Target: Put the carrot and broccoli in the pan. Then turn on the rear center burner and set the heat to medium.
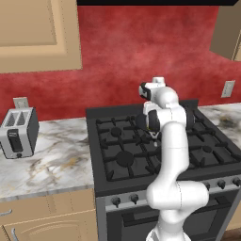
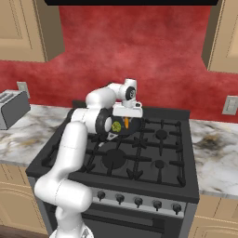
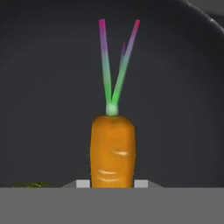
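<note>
Gripping smooth tapered carrot point(image 3: 112, 151) | tool point(image 2: 126, 122) closed | over round dark pan point(image 3: 48, 87)

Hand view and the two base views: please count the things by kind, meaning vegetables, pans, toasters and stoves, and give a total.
Vegetables: 2, the carrot in the shut pincer and a bit of the broccoli at the lower left of the hand view.
Pans: 1, the pan behind the carrot.
Toasters: 1, the toaster on the counter.
Stoves: 1, the stove.
Total: 5.

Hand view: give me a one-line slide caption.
Gripper shut on the carrot, held over the dark pan, green-and-pink stalks pointing away from the camera.
</note>
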Tool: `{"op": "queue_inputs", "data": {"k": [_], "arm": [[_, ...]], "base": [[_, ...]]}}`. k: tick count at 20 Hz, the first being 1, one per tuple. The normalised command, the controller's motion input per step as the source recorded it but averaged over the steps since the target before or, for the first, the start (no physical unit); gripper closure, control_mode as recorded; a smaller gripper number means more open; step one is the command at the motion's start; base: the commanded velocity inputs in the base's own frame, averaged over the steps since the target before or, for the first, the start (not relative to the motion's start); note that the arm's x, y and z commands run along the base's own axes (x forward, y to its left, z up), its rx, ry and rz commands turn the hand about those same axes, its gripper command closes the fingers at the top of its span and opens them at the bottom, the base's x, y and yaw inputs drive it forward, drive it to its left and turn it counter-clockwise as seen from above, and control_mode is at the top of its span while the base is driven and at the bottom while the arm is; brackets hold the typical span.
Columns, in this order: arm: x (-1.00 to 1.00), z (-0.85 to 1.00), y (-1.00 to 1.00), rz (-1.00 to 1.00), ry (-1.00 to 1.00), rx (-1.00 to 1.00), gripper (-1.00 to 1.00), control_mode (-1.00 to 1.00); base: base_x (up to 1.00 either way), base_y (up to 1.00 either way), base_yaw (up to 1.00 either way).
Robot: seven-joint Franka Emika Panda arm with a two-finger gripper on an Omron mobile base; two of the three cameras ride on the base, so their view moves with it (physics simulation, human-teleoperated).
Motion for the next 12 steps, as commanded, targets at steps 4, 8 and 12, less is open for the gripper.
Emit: {"op": "queue_inputs", "data": {"k": [4, 8, 12], "arm": [[0.03, -0.01, 0.0, 0.0, 0.0, 0.0, 1.0, -1.0], [0.0, 0.0, 0.0, 0.0, 0.0, 0.0, 1.0, -1.0], [0.0, 0.0, 0.0, 0.0, 0.0, 0.0, -1.0, -1.0]], "base": [[0.0, 0.0, 0.0], [0.0, 0.0, 0.0], [0.0, 0.0, 0.0]]}}
